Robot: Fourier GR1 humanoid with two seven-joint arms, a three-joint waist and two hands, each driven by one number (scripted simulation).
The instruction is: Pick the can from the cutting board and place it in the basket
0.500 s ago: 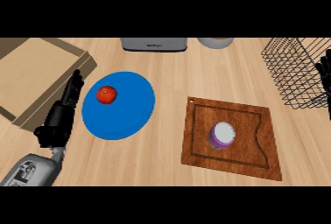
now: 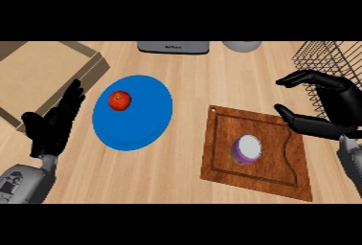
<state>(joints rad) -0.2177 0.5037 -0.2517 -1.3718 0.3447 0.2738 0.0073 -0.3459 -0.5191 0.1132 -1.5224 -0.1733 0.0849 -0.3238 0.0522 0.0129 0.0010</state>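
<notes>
A purple can [image 2: 247, 148] with a pale lid stands upright near the middle of the brown wooden cutting board [image 2: 276, 178]. My right hand [image 2: 339, 103] hovers open above the board's upper right corner, thumb and fingers spread, apart from the can. The black wire basket [image 2: 332, 55] stands at the far right, partly behind that hand. Over the counter at the left, my left hand [image 2: 51, 127] rests open with its fingers up.
A blue plate [image 2: 141, 124] carrying a red tomato [image 2: 120, 100] lies left of the board. A cardboard box [image 2: 42, 76] fills the upper left. A grey appliance [image 2: 174, 47] and a grey round object [image 2: 242, 46] sit at the back edge.
My right hand has come in from the right edge toward the board's upper right corner. The left hand has shifted a little to the left and turned, its thumb now out to the left.
</notes>
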